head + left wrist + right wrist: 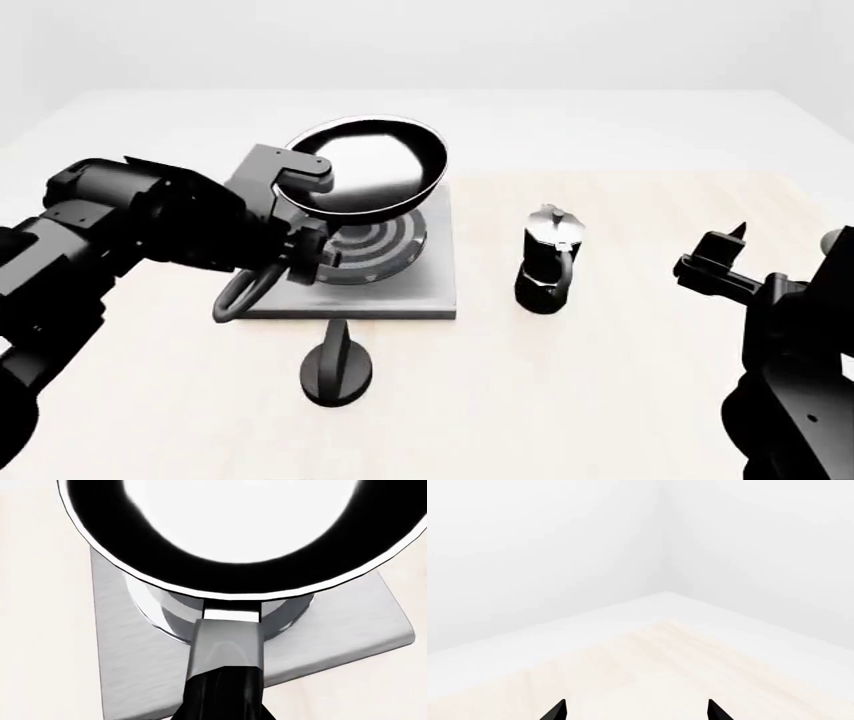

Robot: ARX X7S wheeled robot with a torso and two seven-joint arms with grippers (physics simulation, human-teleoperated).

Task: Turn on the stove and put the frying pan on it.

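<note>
The frying pan [367,165], black with a glossy inside, hangs tilted just above the stove's ringed burner [374,248]. My left gripper [287,215] is shut on its long handle. In the left wrist view the pan [200,577] fills the frame, its grey handle [227,645] runs into my black fingers [223,697], and the stove slab [347,630] lies under it. The stove slab [407,288] lies flat on the table. The black round knob [338,368] stands in front of it. My right gripper [781,250] is open and empty, far to the right; its view shows the fingertips [559,711].
A black-and-silver moka pot [550,258] stands just right of the stove. The pale wooden table [601,400] stretches around everything, with white walls behind. The right wrist view shows mostly the table corner [660,630] and walls.
</note>
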